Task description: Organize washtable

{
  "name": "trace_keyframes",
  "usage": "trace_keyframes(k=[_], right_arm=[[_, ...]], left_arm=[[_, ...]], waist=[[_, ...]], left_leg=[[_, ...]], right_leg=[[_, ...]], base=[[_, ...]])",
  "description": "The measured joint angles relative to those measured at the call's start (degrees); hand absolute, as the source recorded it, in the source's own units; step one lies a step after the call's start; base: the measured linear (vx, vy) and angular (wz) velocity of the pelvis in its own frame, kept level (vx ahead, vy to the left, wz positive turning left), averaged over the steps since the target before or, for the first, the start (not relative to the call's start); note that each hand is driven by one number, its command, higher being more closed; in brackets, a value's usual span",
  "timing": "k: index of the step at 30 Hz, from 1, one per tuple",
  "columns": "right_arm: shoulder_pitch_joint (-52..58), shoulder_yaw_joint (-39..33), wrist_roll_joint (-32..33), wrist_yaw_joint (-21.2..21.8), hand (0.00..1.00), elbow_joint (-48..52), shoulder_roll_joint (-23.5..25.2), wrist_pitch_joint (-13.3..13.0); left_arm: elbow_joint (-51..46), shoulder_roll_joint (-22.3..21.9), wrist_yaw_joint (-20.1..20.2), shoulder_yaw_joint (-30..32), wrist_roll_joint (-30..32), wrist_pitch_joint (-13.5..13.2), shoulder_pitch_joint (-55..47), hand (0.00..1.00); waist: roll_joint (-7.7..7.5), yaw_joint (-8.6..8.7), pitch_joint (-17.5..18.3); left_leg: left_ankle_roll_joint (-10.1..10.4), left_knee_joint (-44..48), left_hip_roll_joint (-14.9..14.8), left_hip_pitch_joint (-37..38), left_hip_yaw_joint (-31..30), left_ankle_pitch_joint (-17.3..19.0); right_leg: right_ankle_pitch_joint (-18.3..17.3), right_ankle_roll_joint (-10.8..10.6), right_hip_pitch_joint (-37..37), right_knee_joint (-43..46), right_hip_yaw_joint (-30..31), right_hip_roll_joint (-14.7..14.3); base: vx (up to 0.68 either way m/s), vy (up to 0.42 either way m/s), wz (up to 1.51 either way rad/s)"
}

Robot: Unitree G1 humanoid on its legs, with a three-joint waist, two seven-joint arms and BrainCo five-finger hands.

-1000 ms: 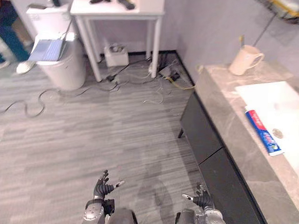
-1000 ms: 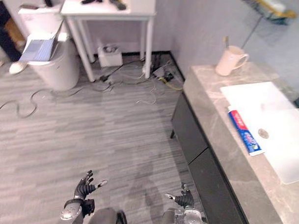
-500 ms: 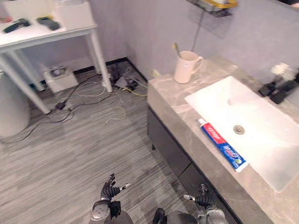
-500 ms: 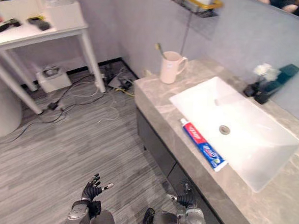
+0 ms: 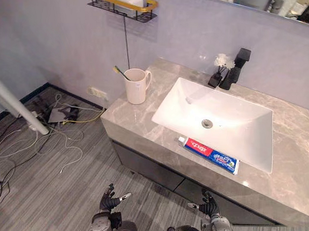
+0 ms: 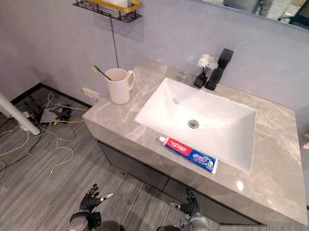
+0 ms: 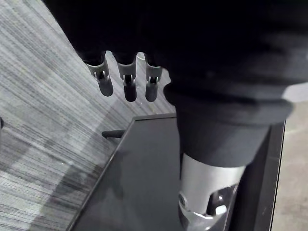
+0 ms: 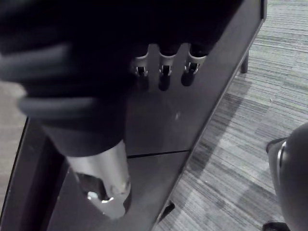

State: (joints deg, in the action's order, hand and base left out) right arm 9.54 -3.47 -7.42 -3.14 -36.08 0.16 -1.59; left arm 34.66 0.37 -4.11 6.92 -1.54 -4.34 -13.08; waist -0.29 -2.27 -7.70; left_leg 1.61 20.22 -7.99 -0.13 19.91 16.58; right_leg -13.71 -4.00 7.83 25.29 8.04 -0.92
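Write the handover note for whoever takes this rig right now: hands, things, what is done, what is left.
Left hand: open, empty, low in front of the cabinet.
Right hand: open, empty, low by the cabinet front.
Toothpaste tube: lying flat on the countertop along the basin's front edge, cap toward the robot's left.
Mug: upright at the counter's left end, toothbrush in it.
Faucet and flower vase: behind the basin.
Done: nothing visibly tidied.
Left: probably pick up the tube and stow it, perhaps in the mug.
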Motion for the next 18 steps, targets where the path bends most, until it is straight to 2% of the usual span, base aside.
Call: trace_keyframes(k=[1, 3, 4, 5, 6, 7, 9, 11, 14, 15, 16, 18], right_arm=[[-1.25, 0.00, -0.01, 0.02, 0.00, -2.32, -0.18, 0.01], [-3.25, 0.08, -0.05, 0.07, 0.00, -5.94, -0.23, 0.00], [-3.63, 0.08, -0.08, 0.07, 0.00, -6.46, -0.39, -0.05], [-3.83, 0.04, -0.23, 0.06, 0.00, -7.48, -1.29, -0.13], [-4.35, -0.08, -0.55, 0.01, 0.00, -8.49, -3.00, -0.15], [-4.48, -0.16, -0.57, -0.05, 0.00, -8.95, -3.91, -0.15], [-4.38, -1.03, -0.58, -0.36, 0.00, -10.01, -5.31, -0.10], [-3.13, -2.47, -0.48, -0.53, 0.00, -10.38, -5.22, -0.07], [-2.29, -2.79, 0.06, -0.56, 0.00, -10.17, -4.90, -0.08], [-2.37, -2.80, 0.11, -0.56, 0.00, -10.14, -4.75, -0.07], [-2.70, -2.83, 0.12, -0.57, 0.00, -10.06, -4.28, -0.07], [-3.18, -4.73, 0.14, -0.68, 0.00, -10.08, -4.13, -0.05]], left_arm=[[1.61, 0.31, -0.16, -0.11, 0.00, 0.01, 0.78, 0.00], [3.45, 1.46, -0.38, -0.34, -0.02, 0.02, 1.00, 0.00], [4.12, 2.15, -0.41, -0.42, -0.05, 0.00, 1.04, 0.00], [5.75, 2.77, -0.40, -0.55, -0.06, 0.12, 2.22, 0.00], [6.10, 2.50, -0.36, -1.03, -0.06, 0.07, 2.34, 0.00], [6.65, 2.38, -0.33, -1.46, -0.05, 0.04, 2.36, 0.00], [7.66, 2.19, -0.19, -1.86, -0.05, 0.03, 2.31, 0.00], [7.65, 2.15, -0.06, -1.81, -0.04, 0.02, 2.33, 0.00], [7.42, 1.82, 0.22, -1.76, -0.05, 0.05, 2.46, 0.00], [7.43, 1.74, 0.22, -1.77, -0.05, 0.08, 2.36, 0.00], [7.41, 1.31, 0.25, -1.76, -0.05, 0.08, 2.04, 0.00], [7.39, 0.69, 0.24, -1.76, -0.08, 0.10, 1.94, 0.00]], waist=[[0.07, 0.03, -0.03], [0.43, -0.01, -0.01], [0.43, 0.05, -0.04], [0.62, 0.65, -0.01], [2.12, 0.81, -0.39], [2.92, 0.92, -0.55], [3.60, 1.55, -0.36], [3.40, 1.42, -0.60], [2.77, 1.12, -1.67], [2.24, 1.00, -1.93], [1.88, 0.61, -2.15], [2.18, -0.06, -2.51]], left_leg=[[-0.11, -1.06, 0.07, 1.51, 1.74, -0.07], [-0.08, -2.26, 0.14, 3.31, 3.83, -0.08], [0.04, -2.09, 0.21, 3.39, 3.73, -0.06], [0.94, -2.44, 0.03, 3.36, 2.40, -0.70], [1.23, -2.87, -0.56, 3.52, 0.43, -0.86], [1.53, -3.22, -1.01, 3.94, 0.47, -1.03], [2.76, -3.32, -1.50, 4.50, 0.26, -2.48], [3.26, 0.90, -3.13, 4.05, -0.74, -2.79], [3.86, 15.10, -6.78, -0.20, -1.89, -4.42], [3.83, 17.80, -7.09, -1.23, -2.41, -5.08], [2.86, 19.81, -6.94, -2.12, -3.67, -4.75], [2.07, 15.52, -4.36, -3.28, -6.90, -1.73]], right_leg=[[-0.68, -0.87, 0.58, 0.63, -9.46, 3.06], [-0.21, 1.53, 0.32, -1.51, -25.97, 8.93], [1.58, 2.15, 0.27, -2.24, -27.86, 9.25], [2.64, 2.69, -0.76, -4.58, -27.35, 7.80], [3.71, 3.08, -2.01, -7.12, -26.96, 6.20], [4.43, 3.27, -2.64, -8.43, -26.70, 5.45], [5.92, 3.54, -4.96, -12.31, -26.52, 4.09], [7.17, 4.07, -8.38, -16.33, -26.57, 2.69], [7.69, 4.42, -12.73, -19.72, -24.97, 0.86], [7.61, 4.51, -13.01, -19.84, -24.29, 0.88], [7.45, 4.78, -13.19, -19.96, -22.60, 1.05], [7.20, 5.15, -13.12, -19.54, -19.83, 1.93]], base=[[0.05, 0.042, -0.62], [0.06, -0.001, -0.62], [0.08, -0.068, -0.32], [0.11, -0.115, -0.23], [0.12, -0.126, -0.25], [0.09, -0.098, -0.31], [0.08, -0.075, -0.13], [0.06, -0.116, -0.04], [0.02, -0.079, -0.20], [0.03, -0.003, -0.49], [0.05, 0.040, -0.61], [0.06, 0.090, -0.71]])
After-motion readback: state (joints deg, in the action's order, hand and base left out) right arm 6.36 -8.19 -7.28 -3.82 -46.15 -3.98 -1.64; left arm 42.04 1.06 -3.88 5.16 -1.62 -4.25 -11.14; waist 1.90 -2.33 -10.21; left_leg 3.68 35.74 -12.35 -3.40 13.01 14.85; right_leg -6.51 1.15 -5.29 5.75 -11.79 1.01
